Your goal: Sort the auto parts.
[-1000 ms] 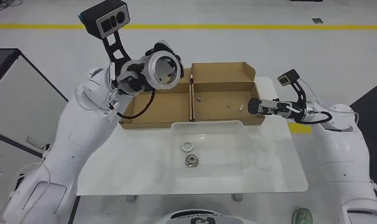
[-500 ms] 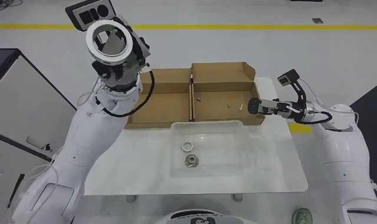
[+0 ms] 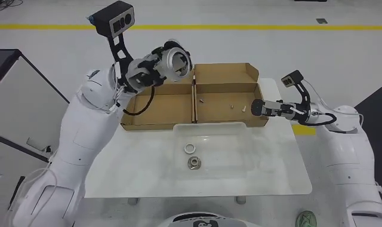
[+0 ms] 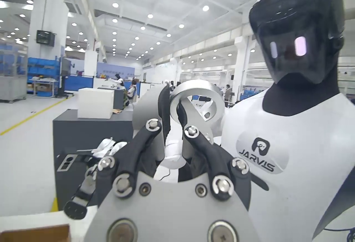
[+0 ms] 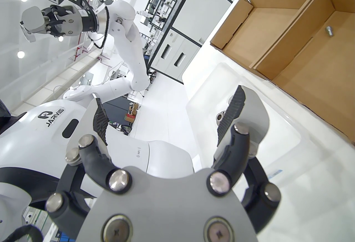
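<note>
The sorting looks to me about half done. The right box (image 3: 218, 83), at the far edge of the bench (image 3: 137, 179), already holds small pieces (image 3: 231, 107). The left box (image 3: 161, 107) beside it, toward the far-left corner, has nothing that I can make out on its floor. The left gripper (image 4: 172, 104) is up in the air over the far-left part of the bench, about above the back wall of the left box. It is pinching the wall of a big metal ring (image 4: 194, 87), with one finger inside the ring and one outside. I judge that this ring is on its way into a box and not yet put down. The right gripper (image 5: 166, 112) hangs by the outer wall of the right box, near the bench's far-right corner, with its fingers spread and nothing between them.

Left to sort, by my reckoning, are the ring in the air and the two parts lying in the clear tray (image 3: 239, 152) at the middle of the bench.

- **Boxes:** two.
- **Tray:** one.
- **Big metal ring:** one.
- **Small pieces in the right box:** three, one toward its left wall and two toward its right wall.
- **In the tray:** one white ring (image 3: 189, 148) and one grey flanged part (image 3: 194, 162) just nearer the front edge.
</note>
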Tool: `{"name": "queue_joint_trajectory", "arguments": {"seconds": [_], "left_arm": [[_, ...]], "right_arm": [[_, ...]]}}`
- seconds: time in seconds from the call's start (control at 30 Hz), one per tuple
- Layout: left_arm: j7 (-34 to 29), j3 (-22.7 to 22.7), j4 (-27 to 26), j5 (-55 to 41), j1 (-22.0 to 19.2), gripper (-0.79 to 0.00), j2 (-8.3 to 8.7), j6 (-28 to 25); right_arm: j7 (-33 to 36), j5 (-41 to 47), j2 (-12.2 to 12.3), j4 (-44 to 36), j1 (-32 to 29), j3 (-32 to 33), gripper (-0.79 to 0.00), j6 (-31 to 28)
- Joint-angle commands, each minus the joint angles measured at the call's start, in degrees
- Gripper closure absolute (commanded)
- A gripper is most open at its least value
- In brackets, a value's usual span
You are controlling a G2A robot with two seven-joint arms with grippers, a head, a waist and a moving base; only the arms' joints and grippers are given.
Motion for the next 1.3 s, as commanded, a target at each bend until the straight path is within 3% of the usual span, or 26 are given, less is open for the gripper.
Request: {"name": "queue_joint_trajectory", "arguments": {"seconds": [0.0,0.23,0.53,0.83,1.03,1.27], "left_arm": [[1.79,0.12,-0.87,-0.38,0.65,0.0,-0.18,-0.48],[3.4,3.12,-2.74,-14.28,1.24,0.0,-1.0,-4.91],[-2.48,2.88,-2.91,-27.8,0.79,0.0,-2.0,-5.93],[-4.68,0.09,0.58,-13.95,1.0,0.0,-1.81,-2.73],[-3.6,-2.09,0.0,-0.92,1.66,0.0,-1.59,0.94],[-0.5,-1.97,-1.76,0.84,2.94,0.0,-1.78,2.15]], "right_arm": [[0.0,0.0,0.0,0.0,0.0,0.0,-0.785,0.0],[0.0,0.0,0.0,0.0,0.0,0.0,-0.785,0.0],[0.0,0.0,0.0,0.0,0.0,0.0,-0.785,0.0],[0.0,0.0,0.0,0.0,0.0,0.0,-0.785,0.0],[0.0,0.0,0.0,0.0,0.0,0.0,-0.785,0.0],[0.0,0.0,0.0,0.0,0.0,0.0,-0.785,0.0]]}}
